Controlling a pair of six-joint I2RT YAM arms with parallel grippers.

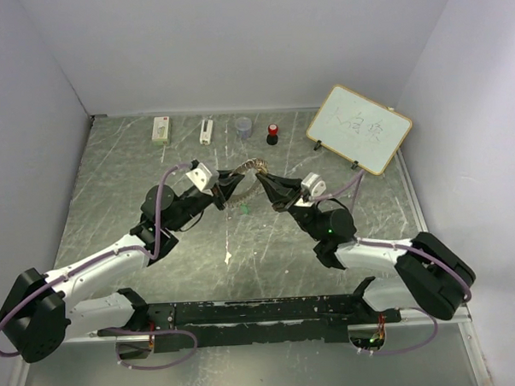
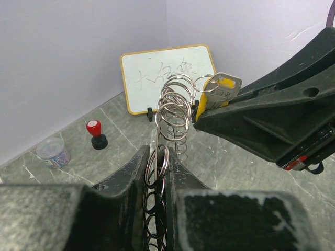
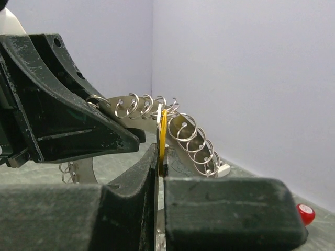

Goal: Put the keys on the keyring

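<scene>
- Your left end effector [image 2: 157, 159] is clamped on the keyring [image 2: 175, 107], held up over the counter [image 1: 261, 270] between both arms.
- Your right end effector [image 3: 159, 157] pinches the yellow key [image 2: 222, 91] just beside the ring's upper loops.
- Whiteboard [image 2: 157, 73] handwriting: Chinese characters.
- Small silvery loops crowd the ring's rim.

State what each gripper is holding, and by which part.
Left gripper: the keyring, pinched at its rim. Right gripper: the yellow key, pinched by its lower end.
</scene>
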